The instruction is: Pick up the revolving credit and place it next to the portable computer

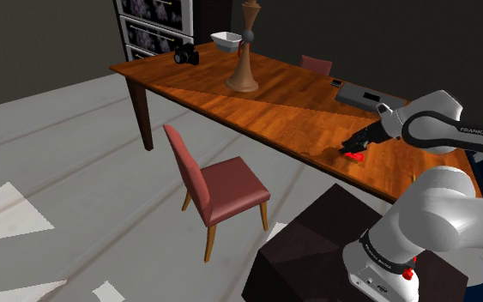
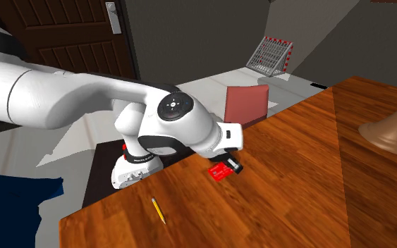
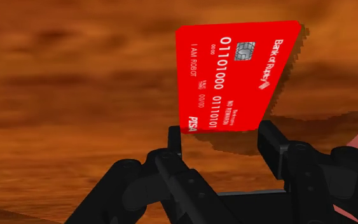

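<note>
Broadly, the wooden table (image 1: pixel 256 107) takes up the work area. In the shoulder view its near edge runs close by at about 7 o'clock from the gripper, so a slip that way could send a light thing to the floor. A red chair (image 1: pixel 222 184) stands at that edge, well apart from the arm. The grey portable computer (image 1: pixel 364 96), closed and flat, lies near the gripper at about 12 o'clock, with bare tabletop between them. The tall wooden statuette (image 1: pixel 242 53) stands well apart at 10 o'clock, outside that path. The black gripper (image 3: pixel 220 137) is narrowly parted, its two fingers (image 3: pixel 175 141) pressed on the long edges of the red card (image 3: pixel 234 76) near one short end. Judging by its shadow, the card appears tilted a little off the wood. It is likely thin, stiff, light and smooth-faced, so only its edges offer purchase, and a hold near one end may let it pivot. A yellow pencil (image 2: pixel 159 210) lies apart, at 8 o'clock from the card in the second exterior view.
</note>
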### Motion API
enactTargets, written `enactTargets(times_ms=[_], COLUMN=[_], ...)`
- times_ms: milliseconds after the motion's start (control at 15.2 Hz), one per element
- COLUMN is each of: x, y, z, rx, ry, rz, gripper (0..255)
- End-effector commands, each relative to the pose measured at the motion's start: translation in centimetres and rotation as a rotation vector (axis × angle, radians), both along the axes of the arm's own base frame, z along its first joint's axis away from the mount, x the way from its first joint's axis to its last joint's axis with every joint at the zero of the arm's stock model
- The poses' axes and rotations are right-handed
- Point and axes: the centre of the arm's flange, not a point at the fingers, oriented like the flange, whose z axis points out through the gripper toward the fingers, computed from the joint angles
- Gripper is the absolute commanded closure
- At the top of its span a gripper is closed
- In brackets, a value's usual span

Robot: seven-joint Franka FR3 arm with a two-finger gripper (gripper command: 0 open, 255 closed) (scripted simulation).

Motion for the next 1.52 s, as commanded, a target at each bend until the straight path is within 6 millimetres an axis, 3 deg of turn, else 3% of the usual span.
enactTargets(times_ms=[0,1056,1452], x=[0.0,0.0,-0.5], y=[0.0,0.0,-7.9], z=[1.0,9.4,9.4], rx=[0.0,0.0,0.0], ry=[0.001,0.001,0.001], rz=[0.0,0.0,0.0], gripper=[255,255,255])
